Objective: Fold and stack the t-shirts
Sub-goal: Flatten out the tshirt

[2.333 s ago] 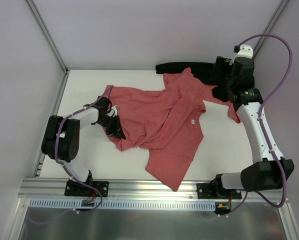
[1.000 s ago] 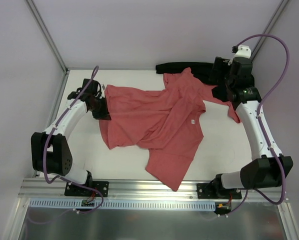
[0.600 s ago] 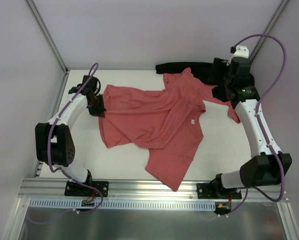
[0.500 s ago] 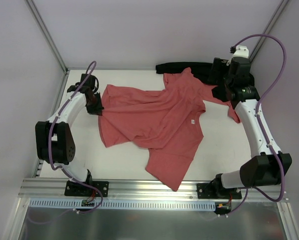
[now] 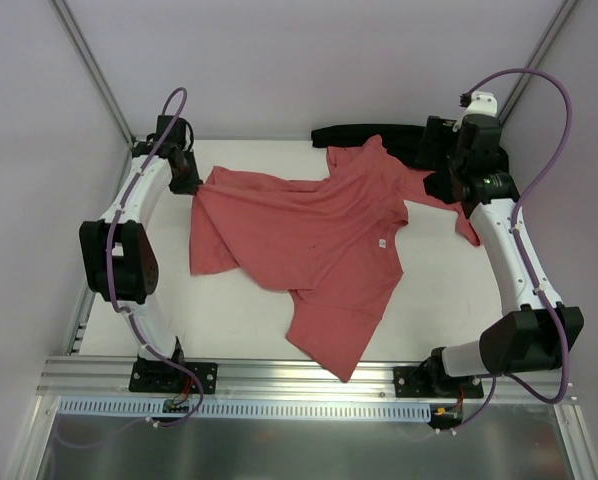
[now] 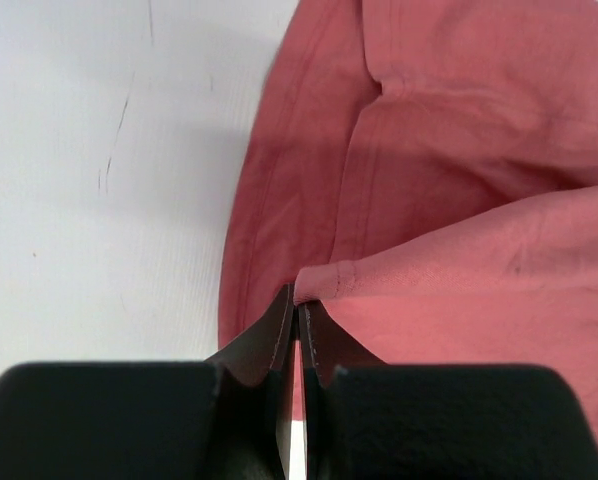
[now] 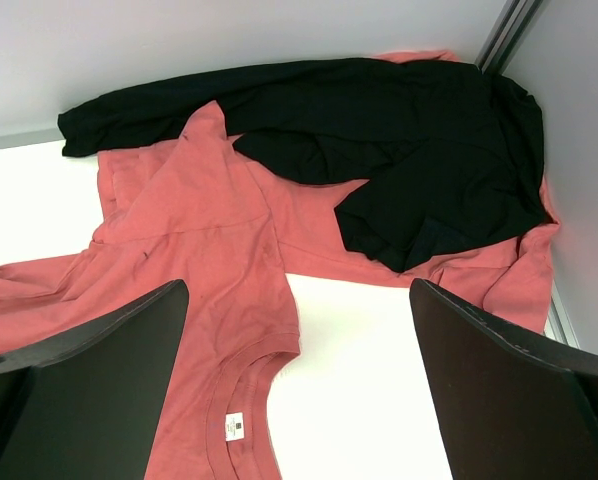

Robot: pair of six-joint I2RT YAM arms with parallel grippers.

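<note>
1. One salmon-red short-sleeved t-shirt [image 5: 309, 235] of thin cloth lies rumpled and unfolded on the white table [image 5: 229, 320]. One end touches the black cloth garment [image 5: 374, 137] heaped in the far corner, and the body runs away from that garment toward the left arm's side.
2. The edge farthest from the black garment is pinched in the left gripper [image 6: 295, 300], whose jaws are pressed together on a hemmed fold of the cloth.
3. The right gripper [image 7: 297, 290] hangs over the black garment, away from the shirt's collar end, with its jaws spread wide and nothing between them.
4. A patch of more salmon-red cloth [image 7: 509, 285] shows from under the black garment; I cannot tell how much is there.
5. To my eye this is the spreading-out step. The shirt's long axis runs from the left pinch toward the black garment. That makes the right arm the nearer one to take the opposite end, by the white neck label [image 7: 234, 425].
</note>
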